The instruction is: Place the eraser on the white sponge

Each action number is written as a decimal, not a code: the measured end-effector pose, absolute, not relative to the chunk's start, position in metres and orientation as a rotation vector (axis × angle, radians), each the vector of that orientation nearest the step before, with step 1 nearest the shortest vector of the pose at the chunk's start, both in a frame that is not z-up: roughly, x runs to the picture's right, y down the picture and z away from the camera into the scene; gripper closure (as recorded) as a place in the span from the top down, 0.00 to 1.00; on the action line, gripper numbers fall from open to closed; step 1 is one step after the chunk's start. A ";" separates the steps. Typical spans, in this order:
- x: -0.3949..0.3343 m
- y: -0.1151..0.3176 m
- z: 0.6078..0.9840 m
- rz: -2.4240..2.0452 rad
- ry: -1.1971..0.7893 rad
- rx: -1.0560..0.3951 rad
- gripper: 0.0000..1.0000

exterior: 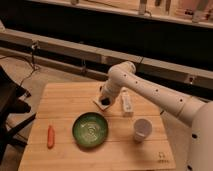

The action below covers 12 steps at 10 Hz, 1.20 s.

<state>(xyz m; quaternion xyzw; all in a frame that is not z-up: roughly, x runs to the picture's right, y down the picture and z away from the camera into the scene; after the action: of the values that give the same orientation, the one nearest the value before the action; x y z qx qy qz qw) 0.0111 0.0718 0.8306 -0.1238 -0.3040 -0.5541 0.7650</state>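
Camera view puts our gripper [104,97] at the far middle of the wooden table [65,95], right over the white sponge [98,103], whose pale corner shows beside it. We see a dark spot at its tip, which we take for the eraser [105,101], touching the sponge or above it; which, we cannot tell. Nor can we tell whether our gripper is clamped on it or loose. The eraser is straight beneath us, so we judge the next move a release and vertical lift, clear of the white bar [126,102] just beside.

Dark hand [105,100] over white sponge [98,103]; green bowl [90,130], orange carrot [50,136], white cup [141,129].
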 end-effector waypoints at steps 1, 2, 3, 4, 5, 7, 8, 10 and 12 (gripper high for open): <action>0.009 0.072 0.831 -1.201 -0.661 -0.269 0.04; 0.009 0.072 0.832 -1.197 -0.660 -0.269 0.04; 0.012 0.072 0.834 -1.187 -0.656 -0.270 0.04; 0.012 0.073 0.835 -1.184 -0.655 -0.270 0.04; 0.012 0.073 0.837 -1.184 -0.654 -0.270 0.04; 0.013 0.073 0.840 -1.180 -0.650 -0.270 0.04; 0.014 0.073 0.841 -1.176 -0.648 -0.270 0.04; 0.015 0.073 0.844 -1.171 -0.646 -0.271 0.04; 0.013 0.073 0.847 -1.171 -0.644 -0.270 0.04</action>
<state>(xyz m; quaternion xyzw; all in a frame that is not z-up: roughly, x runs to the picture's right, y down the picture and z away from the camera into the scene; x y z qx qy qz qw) 0.0128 0.0728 0.8467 -0.1250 -0.2977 -0.5412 0.7764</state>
